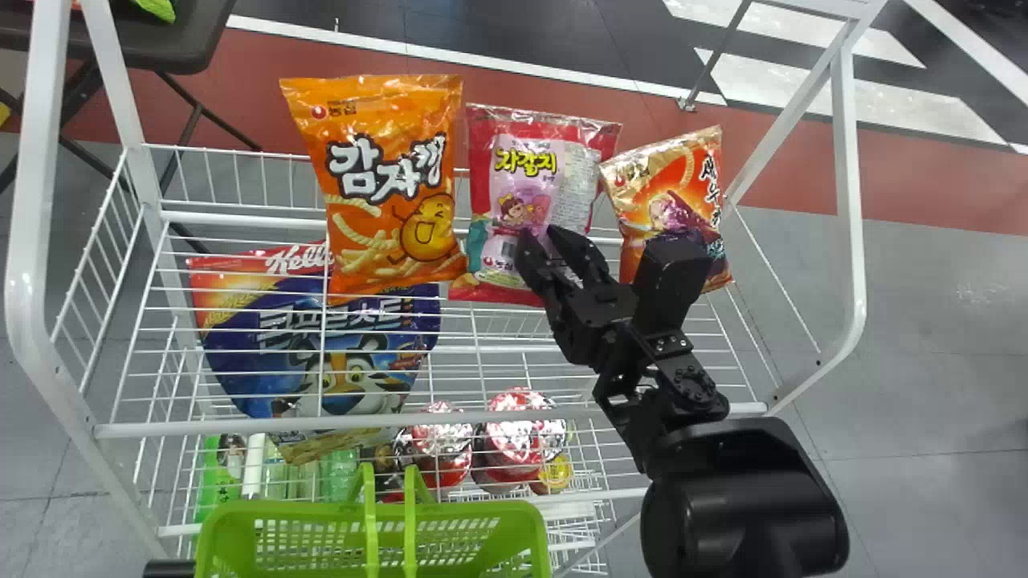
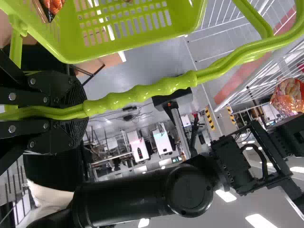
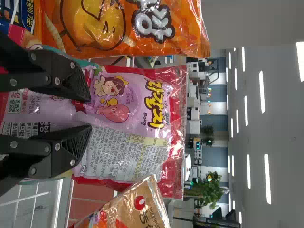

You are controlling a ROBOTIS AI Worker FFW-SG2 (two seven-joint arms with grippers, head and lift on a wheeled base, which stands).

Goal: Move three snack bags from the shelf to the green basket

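The pink snack bag (image 1: pixel 522 181) stands on the wire shelf (image 1: pixel 201 427), in the upper middle of the head view. The right hand (image 1: pixel 540 231) is before its lower part with fingers spread; whether they touch it, I cannot tell. The bag's broad face is turned to the hand, which probably makes the pinch easier, but the film may slip or crumple, so I think both fingers should go around a fold.

On its left in the frame is the big orange bag (image 1: pixel 393 185), very near; on its right, the smaller orange bag (image 1: pixel 630 189) leans towards it. Little side room remains, therefore lifting straight up first seems the safer way. Above the three bags there is open air.

The left hand (image 2: pixel 78 111) has its fingers closed around the handle (image 2: pixel 137 95) of the green basket (image 1: pixel 373 512), at the lower left of the head view. This probably keeps the basket steady and close for the drop. The front rail and the raised handles are edges that a hanging bag should pass over.
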